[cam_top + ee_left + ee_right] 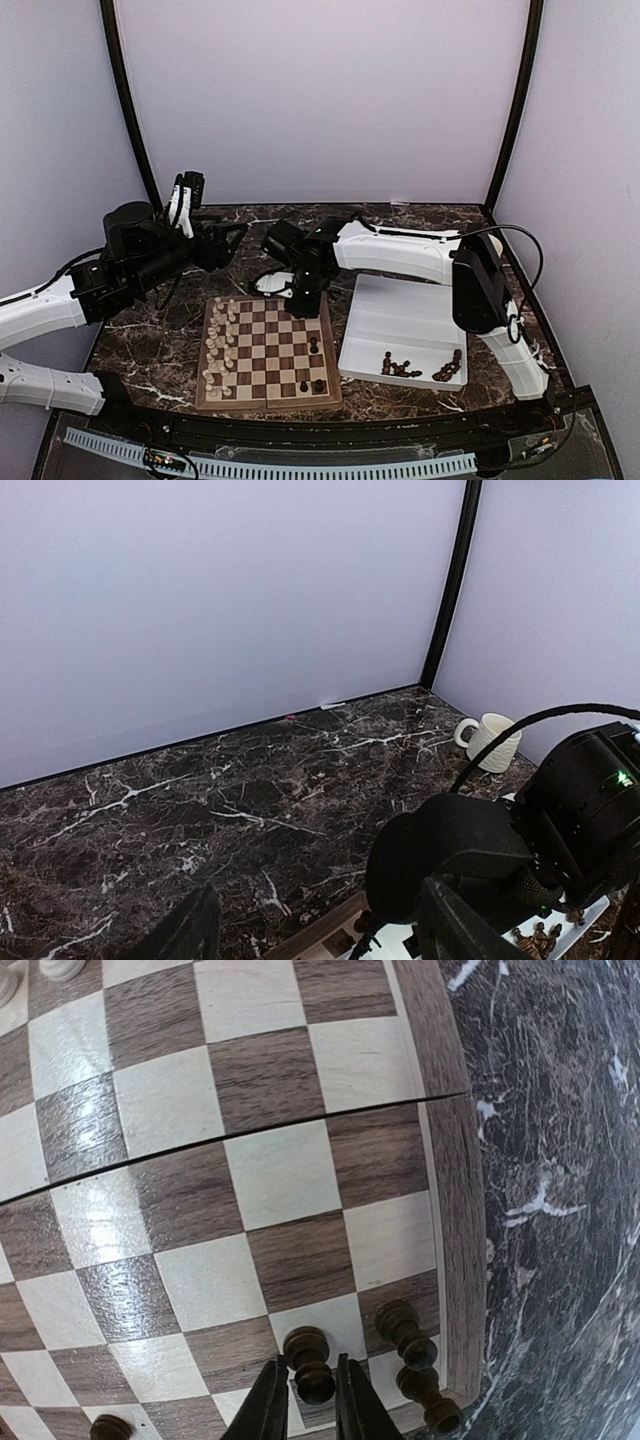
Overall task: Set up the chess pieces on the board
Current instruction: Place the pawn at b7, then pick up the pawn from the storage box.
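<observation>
Between the fingers of our right pincer [313, 1365] stands a dark piece [307, 1344], upright near a corner of the board [300, 1080]. Our fingers [272, 1408] sit close on either side of its head, nearly together. We cannot tell whether they press it or stand just off it.

Just right of this pincer, in its wrist view, two more dark men [405, 1328] stand along the board's frame, one behind the other. Low to its left, another dark man [110, 1427] shows at the picture's edge. Far ahead of it, across the board's seam, stand the cream pieces [60, 968].

From above, the tray [400, 310] lies to this pincer's right, just beside the board. Loose dark pieces [400, 368] are gathered at the tray's near end.

Our left pincer [187, 190] is raised high near the board's far left corner and apart from it. Its fingers [190, 930] are spread wide and we see nothing between them. Ahead of it lies the bare table [200, 810], and the mug [492, 742] stands ahead and to its right, near the wall.
</observation>
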Robot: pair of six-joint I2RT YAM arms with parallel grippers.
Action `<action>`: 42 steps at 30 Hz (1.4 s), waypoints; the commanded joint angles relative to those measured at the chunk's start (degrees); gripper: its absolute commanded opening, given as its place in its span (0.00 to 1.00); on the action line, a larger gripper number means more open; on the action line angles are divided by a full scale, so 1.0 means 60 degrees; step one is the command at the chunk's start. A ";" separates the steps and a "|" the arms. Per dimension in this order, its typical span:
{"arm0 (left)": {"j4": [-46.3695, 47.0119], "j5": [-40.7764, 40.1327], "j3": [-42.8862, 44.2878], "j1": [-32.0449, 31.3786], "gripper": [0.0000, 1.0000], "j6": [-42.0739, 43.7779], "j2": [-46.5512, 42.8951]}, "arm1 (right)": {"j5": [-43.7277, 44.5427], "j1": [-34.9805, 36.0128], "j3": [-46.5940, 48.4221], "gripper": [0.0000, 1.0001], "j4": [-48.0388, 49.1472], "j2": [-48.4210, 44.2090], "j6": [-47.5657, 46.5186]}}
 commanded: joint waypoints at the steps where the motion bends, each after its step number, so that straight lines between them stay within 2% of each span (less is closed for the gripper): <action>1: 0.0287 0.0101 -0.0110 0.0072 0.70 0.0058 0.0013 | 0.0125 0.0092 0.0110 0.24 0.0045 0.0078 0.0088; 13: 0.0340 0.0209 0.0013 0.0064 0.70 0.0102 0.0250 | -0.0049 0.0187 0.0033 0.35 0.0158 -0.0802 0.0151; 20: 0.0035 0.0224 0.0574 0.0076 0.70 0.0141 0.0732 | 0.0463 0.0110 -0.1186 0.40 0.0482 -0.2292 -0.0143; 26: -0.0056 0.0386 0.1159 0.0085 0.71 0.0091 0.1375 | -0.0261 -0.0535 -0.3274 0.40 0.0943 -0.4272 -0.0263; 31: -0.0158 0.1116 0.1747 0.0089 0.70 0.0199 0.2185 | -0.1974 -0.1525 -0.5432 0.32 0.0938 -0.5830 -0.0642; 37: -0.0475 0.2220 0.2630 0.0073 0.65 -0.0072 0.3346 | -0.3189 -0.2301 -0.8552 0.27 0.1033 -0.7732 -0.2016; 42: -0.0480 0.2712 0.3114 0.0068 0.63 -0.0284 0.4017 | -0.3143 -0.2342 -1.0528 0.31 0.1099 -0.8388 -0.3242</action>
